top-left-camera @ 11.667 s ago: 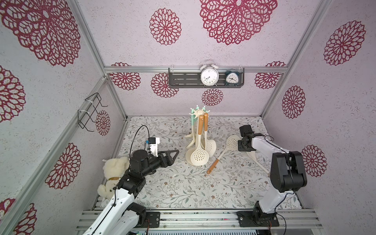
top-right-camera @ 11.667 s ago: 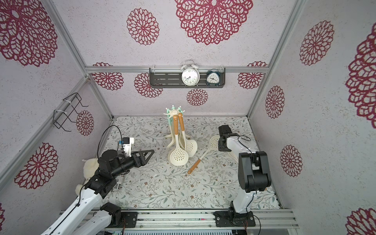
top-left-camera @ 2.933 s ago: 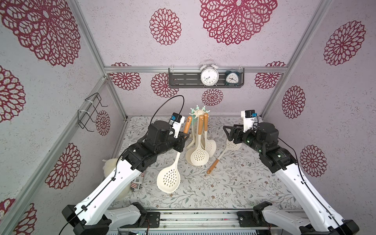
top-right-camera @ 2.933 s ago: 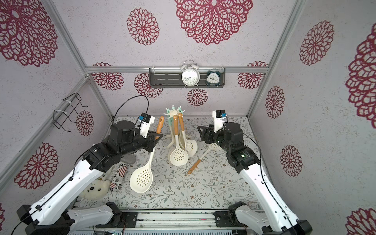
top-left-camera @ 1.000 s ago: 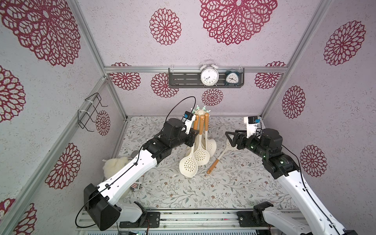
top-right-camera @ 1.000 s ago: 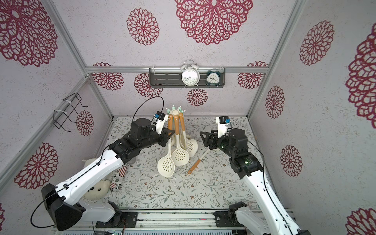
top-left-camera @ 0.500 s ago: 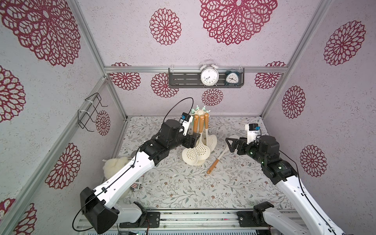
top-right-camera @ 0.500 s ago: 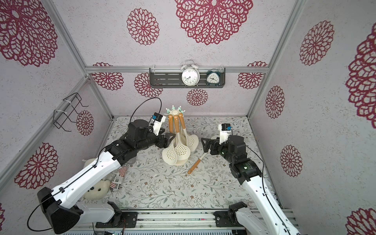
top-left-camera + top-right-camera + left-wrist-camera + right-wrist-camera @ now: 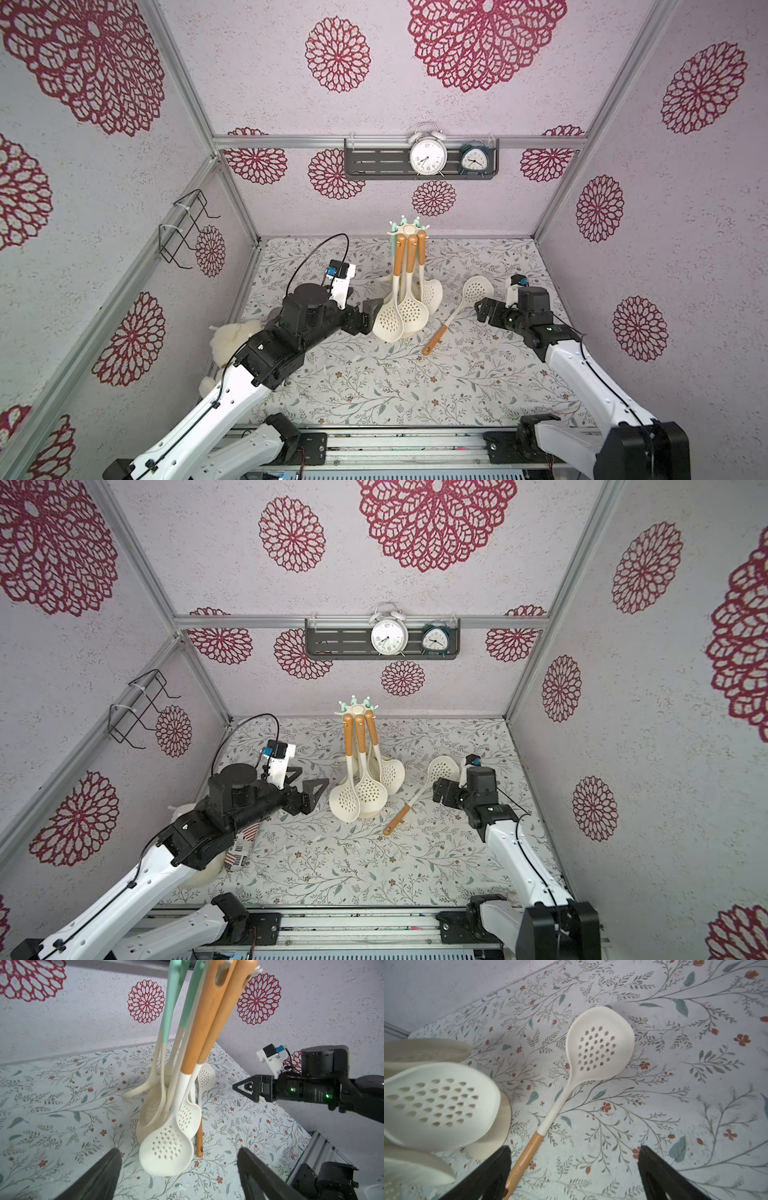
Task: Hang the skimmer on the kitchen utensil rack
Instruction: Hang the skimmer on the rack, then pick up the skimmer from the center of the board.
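My left gripper stands spread just beside the skimmer. It hangs by its orange handle from a hook of the kitchen utensil rack, so I judge it needs no hold. Further right, a second skimmer lies flat on the table, and my right gripper, also spread, hovers near its handle, probably so that it can be picked up.
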You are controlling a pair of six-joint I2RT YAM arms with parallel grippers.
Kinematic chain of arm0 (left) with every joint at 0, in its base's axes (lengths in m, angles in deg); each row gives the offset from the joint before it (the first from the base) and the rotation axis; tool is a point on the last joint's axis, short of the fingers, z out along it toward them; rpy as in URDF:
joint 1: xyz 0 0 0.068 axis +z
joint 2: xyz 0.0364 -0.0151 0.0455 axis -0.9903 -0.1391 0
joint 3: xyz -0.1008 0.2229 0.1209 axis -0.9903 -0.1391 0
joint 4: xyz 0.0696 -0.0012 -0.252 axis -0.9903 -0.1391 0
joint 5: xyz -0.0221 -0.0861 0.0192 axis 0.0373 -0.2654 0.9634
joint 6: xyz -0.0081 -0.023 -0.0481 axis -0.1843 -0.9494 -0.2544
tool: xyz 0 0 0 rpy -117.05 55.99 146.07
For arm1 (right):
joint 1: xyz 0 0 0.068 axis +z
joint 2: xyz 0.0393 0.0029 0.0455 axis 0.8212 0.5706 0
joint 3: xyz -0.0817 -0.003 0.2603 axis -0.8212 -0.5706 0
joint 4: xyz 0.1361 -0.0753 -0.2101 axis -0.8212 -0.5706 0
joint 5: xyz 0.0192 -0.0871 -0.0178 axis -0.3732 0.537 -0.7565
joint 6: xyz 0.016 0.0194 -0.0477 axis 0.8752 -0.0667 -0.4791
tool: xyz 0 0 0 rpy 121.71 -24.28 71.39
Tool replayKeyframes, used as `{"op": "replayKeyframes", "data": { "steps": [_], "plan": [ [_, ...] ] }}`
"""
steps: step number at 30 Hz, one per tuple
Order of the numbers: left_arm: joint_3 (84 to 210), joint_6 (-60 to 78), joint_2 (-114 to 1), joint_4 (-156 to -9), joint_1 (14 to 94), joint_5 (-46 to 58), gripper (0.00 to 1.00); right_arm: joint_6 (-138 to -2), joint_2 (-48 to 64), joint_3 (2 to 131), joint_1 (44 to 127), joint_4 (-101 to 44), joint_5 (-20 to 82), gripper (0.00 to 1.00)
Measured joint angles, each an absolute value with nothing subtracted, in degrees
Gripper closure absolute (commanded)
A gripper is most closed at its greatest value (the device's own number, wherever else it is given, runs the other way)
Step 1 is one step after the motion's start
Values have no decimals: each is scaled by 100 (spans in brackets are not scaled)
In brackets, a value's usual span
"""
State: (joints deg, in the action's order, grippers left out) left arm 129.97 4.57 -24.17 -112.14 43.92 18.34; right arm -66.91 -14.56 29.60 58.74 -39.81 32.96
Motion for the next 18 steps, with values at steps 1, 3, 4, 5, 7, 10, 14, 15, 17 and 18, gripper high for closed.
{"op": "replayKeyframes", "data": {
  "steps": [1,3,4,5,7,10,14,15,17,18],
  "plan": [
    [12811,350,-2330,-11199,4394,1791,9,-6710,-1239,2938,5657,-3819,3097,6],
    [12494,167,-2216,-11129,4427,1627,10,-6741,-822,2921,5290,-3485,2708,7],
    [12368,68,-2190,-11088,4471,1517,11,-6752,-601,2925,5126,-3299,2503,7],
    [12269,-26,-2185,-11024,4525,1380,11,-6778,-400,2936,4977,-3146,2319,8],
    [12110,-194,-2196,-10871,4676,1102,12,-6806,54,2984,4689,-2840,1928,11],
    [12051,-351,-2201,-10714,4921,748,12,-6855,627,3102,4333,-2527,1432,14],
    [12062,-454,-2207,-10486,5266,328,12,-7003,1289,3428,3998,-2296,1045,17],
    [12077,-469,-2227,-10445,5332,230,12,-7049,1453,3546,3941,-2250,953,18],
    [12114,-480,-2286,-10368,5419,77,12,-7147,1744,3756,3880,-2182,800,19],
    [12140,-493,-2323,-10338,5441,16,12,-7204,1893,3876,3869,-2169,734,19]
  ]
}}
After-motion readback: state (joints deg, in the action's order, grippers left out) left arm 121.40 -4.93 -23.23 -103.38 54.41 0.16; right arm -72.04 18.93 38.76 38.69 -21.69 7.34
